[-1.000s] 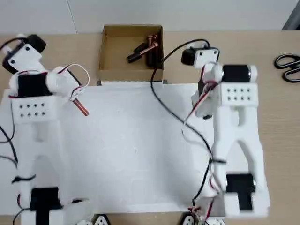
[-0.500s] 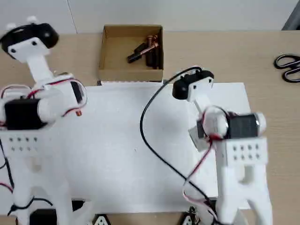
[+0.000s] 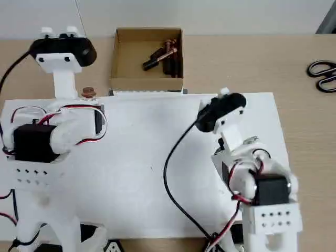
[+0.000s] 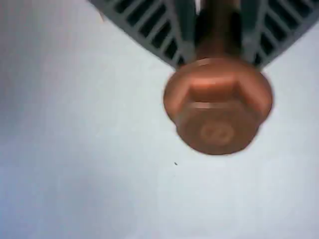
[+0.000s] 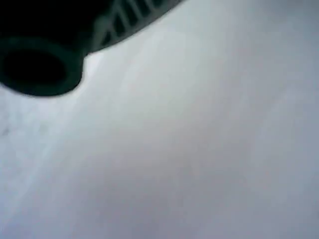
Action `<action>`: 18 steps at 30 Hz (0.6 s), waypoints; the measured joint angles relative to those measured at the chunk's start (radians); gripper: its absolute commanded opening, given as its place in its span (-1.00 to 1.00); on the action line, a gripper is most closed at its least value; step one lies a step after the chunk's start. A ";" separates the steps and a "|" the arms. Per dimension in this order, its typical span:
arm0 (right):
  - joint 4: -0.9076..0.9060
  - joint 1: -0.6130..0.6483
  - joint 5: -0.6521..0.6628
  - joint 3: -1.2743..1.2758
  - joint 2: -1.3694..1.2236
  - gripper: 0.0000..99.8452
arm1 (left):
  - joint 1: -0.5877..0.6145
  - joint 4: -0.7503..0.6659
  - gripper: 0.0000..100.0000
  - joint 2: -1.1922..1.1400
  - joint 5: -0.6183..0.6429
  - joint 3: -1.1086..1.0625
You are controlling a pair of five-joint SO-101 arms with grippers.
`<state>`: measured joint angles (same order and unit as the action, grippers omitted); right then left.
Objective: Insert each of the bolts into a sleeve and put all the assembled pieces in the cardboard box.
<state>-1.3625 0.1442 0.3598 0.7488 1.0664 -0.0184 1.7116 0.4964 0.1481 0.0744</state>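
Looking first at the cardboard box (image 3: 118,58), we see it stands open at the far side of the counter (image 3: 236,58). Several assembled pieces (image 3: 160,55) lie in it, dark sleeves with copper bolts, gathered toward its right wall. How many they are we cannot tell.

The near wall of the box lies just beside the far edge of the white sheet (image 3: 147,173), which covers the middle of the counter. Between the two arms a broad stretch of this sheet lies open, and only the black cable (image 3: 170,173) of the right arm loops over it. The scissors (image 3: 323,71) rest well apart, at the right edge of the counter.

The left pincer (image 4: 218,30) is closed on a copper bolt (image 4: 218,107). Its ribbed fingers (image 4: 144,25) press the shank from both sides, and the hexagonal head points away from them, above the sheet. From the high view this bolt (image 3: 87,93) is over the far edge of the sheet, left of the box.

The right pincer (image 5: 60,30) is over the sheet. It is closed on a black sleeve (image 5: 37,67), whose open end shows beside one ribbed finger (image 5: 132,20).
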 measured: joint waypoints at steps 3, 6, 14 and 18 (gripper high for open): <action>0.140 0.000 0.000 0.135 0.118 -1.00 | 0.000 0.000 -0.99 0.000 -0.040 0.000; 0.279 -0.002 0.000 0.281 0.250 -1.00 | -0.002 0.000 -0.99 0.000 -0.077 0.000; 0.506 0.003 -0.002 0.649 0.603 -1.00 | -0.002 -0.003 -0.99 0.216 -0.153 -0.144; 0.512 0.055 -0.083 0.747 0.721 -1.00 | 0.002 -0.086 -0.99 0.393 -0.160 -0.307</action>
<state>-0.8500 0.1995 0.2770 1.4960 1.7875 -0.0169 1.6256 0.8892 -0.0115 -0.2325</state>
